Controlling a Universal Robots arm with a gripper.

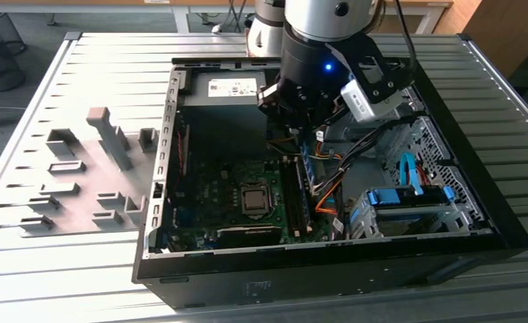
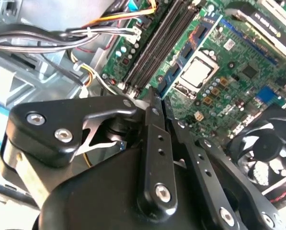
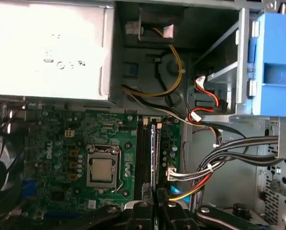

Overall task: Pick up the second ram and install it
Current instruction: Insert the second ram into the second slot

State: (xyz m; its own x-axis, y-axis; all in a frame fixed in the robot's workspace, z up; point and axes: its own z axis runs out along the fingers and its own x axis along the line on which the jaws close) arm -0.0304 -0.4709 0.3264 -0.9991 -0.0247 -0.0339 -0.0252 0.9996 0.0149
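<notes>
Reaching down into the open computer case (image 1: pixel 479 222) on the slatted counter (image 1: pixel 84 269), with the end effector (image 3: pixel 156 203) drawn almost shut and pinching one end of the second ram (image 3: pixel 153 153). Held on edge above the black memory slots (image 3: pixel 143 158), at three o'clock of the processor socket (image 1: pixel 256 200) in the exterior view. Grey holder blocks (image 1: pixel 111 141) at nine o'clock of the case, well apart.

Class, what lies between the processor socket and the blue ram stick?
Long black slot strips beside the ram, in the first wrist view.
</notes>
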